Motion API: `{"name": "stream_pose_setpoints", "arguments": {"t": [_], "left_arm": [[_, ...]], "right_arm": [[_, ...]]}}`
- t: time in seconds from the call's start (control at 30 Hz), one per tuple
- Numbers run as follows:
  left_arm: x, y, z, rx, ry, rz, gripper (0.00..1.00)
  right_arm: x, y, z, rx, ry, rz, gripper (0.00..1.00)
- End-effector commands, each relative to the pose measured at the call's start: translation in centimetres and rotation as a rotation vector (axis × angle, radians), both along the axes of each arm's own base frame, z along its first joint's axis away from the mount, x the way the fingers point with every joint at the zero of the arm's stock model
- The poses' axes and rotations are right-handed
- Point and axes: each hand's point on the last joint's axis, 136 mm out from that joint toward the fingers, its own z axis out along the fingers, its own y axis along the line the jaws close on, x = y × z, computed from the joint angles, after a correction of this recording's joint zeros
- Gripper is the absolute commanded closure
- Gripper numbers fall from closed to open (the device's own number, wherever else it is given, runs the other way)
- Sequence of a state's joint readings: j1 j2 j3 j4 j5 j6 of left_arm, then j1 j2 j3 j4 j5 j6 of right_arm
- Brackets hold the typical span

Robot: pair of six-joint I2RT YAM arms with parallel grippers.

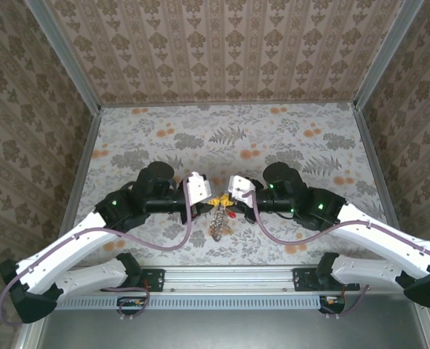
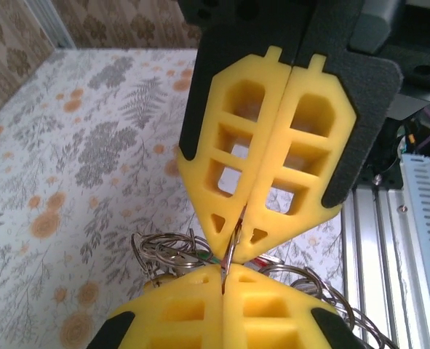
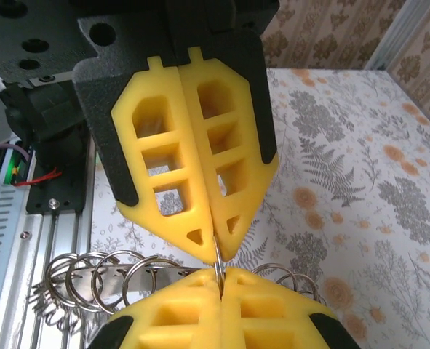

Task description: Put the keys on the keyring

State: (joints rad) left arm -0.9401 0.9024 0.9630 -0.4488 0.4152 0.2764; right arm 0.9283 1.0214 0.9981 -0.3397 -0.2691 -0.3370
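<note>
My left gripper (image 1: 212, 198) and right gripper (image 1: 226, 198) meet tip to tip over the middle of the table, both shut. In the left wrist view my left gripper (image 2: 223, 280) and the right gripper (image 2: 236, 236) opposite pinch one thin metal ring (image 2: 230, 253) seen edge-on. The right wrist view shows that ring (image 3: 218, 260) between my right gripper (image 3: 220, 280) and the left gripper (image 3: 215, 247). The keyring (image 1: 217, 224), a bunch of coiled loops, hangs below them and spreads to both sides (image 3: 91, 280). A green tag (image 2: 210, 257) and a red tag (image 2: 265, 261) peek out behind the fingers; the keys themselves are hidden.
The table (image 1: 287, 138) wears a floral cloth and is boxed in by patterned walls with metal posts (image 1: 76, 80). An aluminium rail (image 1: 229, 280) with both arm bases runs along the near edge.
</note>
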Motion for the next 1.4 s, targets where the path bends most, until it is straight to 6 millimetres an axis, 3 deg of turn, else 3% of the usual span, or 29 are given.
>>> {"name": "stream_pose_setpoints", "arguments": {"t": [0.0, 0.1, 0.2, 0.63, 0.7, 0.8, 0.87, 1.27, 1.37], "left_arm": [[-1.4, 0.7, 2.7, -0.153, 0.023, -0.055, 1.0], [-1.9, 1.4, 4.5, -0.267, 0.031, -0.087, 1.0], [-2.6, 1.7, 5.7, -0.328, 0.029, -0.127, 1.0], [-3.2, 1.4, 6.7, -0.406, 0.026, -0.196, 1.0], [-3.1, 1.4, 6.7, -0.408, 0.026, -0.2, 1.0], [-3.1, 1.4, 6.9, -0.412, 0.023, -0.206, 1.0], [-3.1, 1.5, 7.1, -0.419, 0.021, -0.21, 1.0], [-3.6, 1.7, 7.5, -0.429, 0.017, -0.235, 1.0], [-3.5, 1.8, 7.4, -0.429, 0.016, -0.235, 1.0]], "right_arm": [[-0.8, 0.0, 2.4, 0.101, -0.041, 0.024, 0.85], [-1.1, -0.2, 2.2, 0.111, -0.027, 0.029, 0.78], [-1.5, -0.2, 2.4, 0.125, -0.022, 0.041, 0.78], [-3.5, -0.2, 6.1, 0.271, -0.063, 0.129, 0.73], [-3.5, -0.2, 6.3, 0.278, -0.062, 0.134, 0.77], [-3.3, -0.1, 5.7, 0.253, -0.05, 0.127, 0.9], [-3.1, 0.0, 5.2, 0.239, -0.038, 0.122, 0.9], [-2.0, -0.5, 5.7, 0.263, -0.067, 0.05, 0.65], [-1.9, -0.8, 5.9, 0.268, -0.071, 0.038, 0.63]]}}
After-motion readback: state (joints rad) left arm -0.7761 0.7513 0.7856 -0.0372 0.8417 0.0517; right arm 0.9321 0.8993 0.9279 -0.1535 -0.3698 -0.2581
